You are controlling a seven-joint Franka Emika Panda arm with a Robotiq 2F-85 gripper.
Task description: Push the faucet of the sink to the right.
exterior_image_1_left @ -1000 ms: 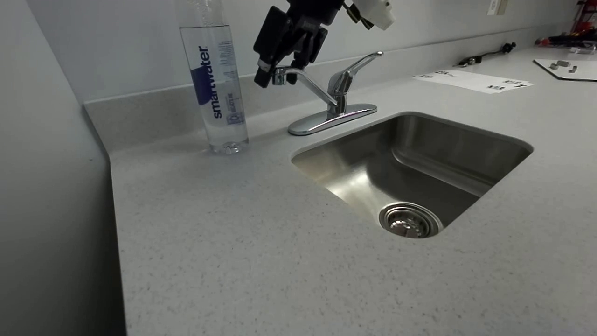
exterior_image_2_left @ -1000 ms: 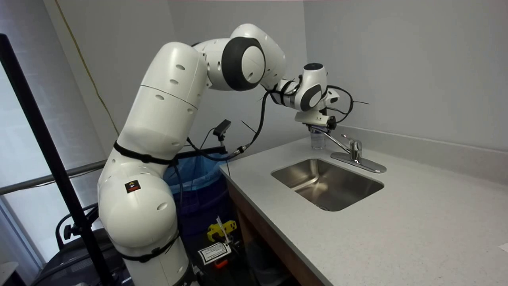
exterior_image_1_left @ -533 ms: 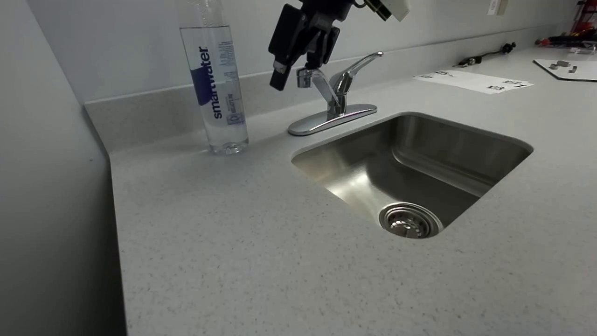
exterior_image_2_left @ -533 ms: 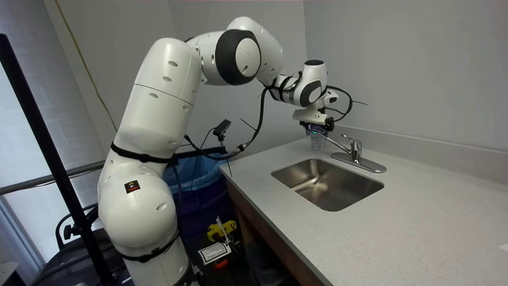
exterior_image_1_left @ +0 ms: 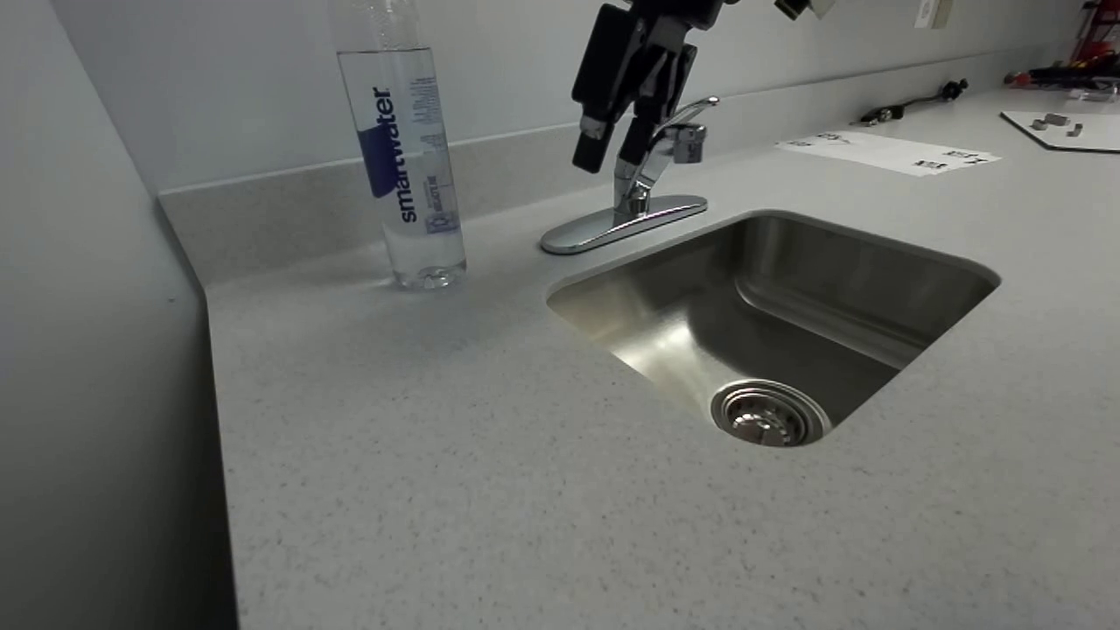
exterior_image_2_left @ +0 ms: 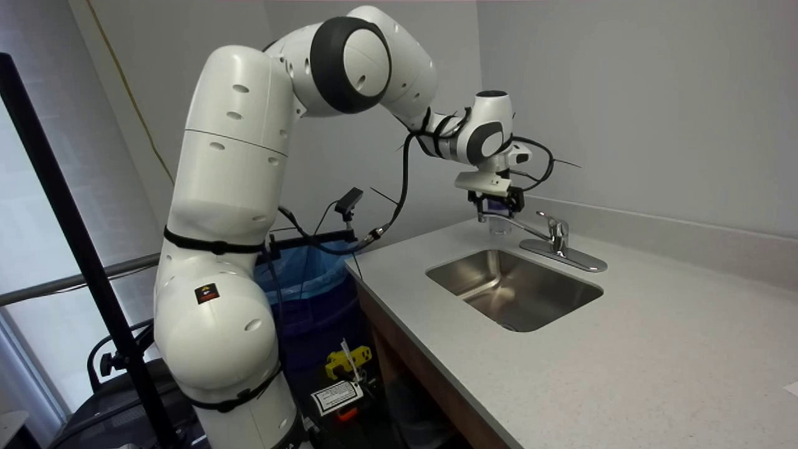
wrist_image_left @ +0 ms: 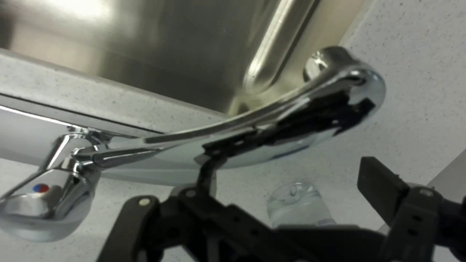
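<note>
The faucet [exterior_image_1_left: 632, 179] is chrome, with its spout end at the right of its post in an exterior view. It also shows in an exterior view [exterior_image_2_left: 558, 236] and large in the wrist view [wrist_image_left: 233, 142]. The sink [exterior_image_1_left: 840, 271] is the steel basin in front of it; it shows also in an exterior view [exterior_image_2_left: 530, 299] and the wrist view [wrist_image_left: 174, 58]. My gripper [exterior_image_1_left: 614, 150] is open, fingers apart, behind the spout. In the wrist view, one finger of the gripper [wrist_image_left: 289, 171] appears to touch the spout's back side; nothing is between the fingers.
A tall water bottle [exterior_image_1_left: 407, 175] stands on the counter left of the faucet; its bottom shows beyond the gripper in the wrist view [wrist_image_left: 300, 207]. The wall and backsplash [exterior_image_1_left: 289, 223] are behind the faucet. Paper sheets [exterior_image_1_left: 884, 153] lie farther right.
My gripper has moved right in an exterior view, and the spout has swung from left to right with it. The faucet's base and the bottle have stayed put. The arm has drawn back.
</note>
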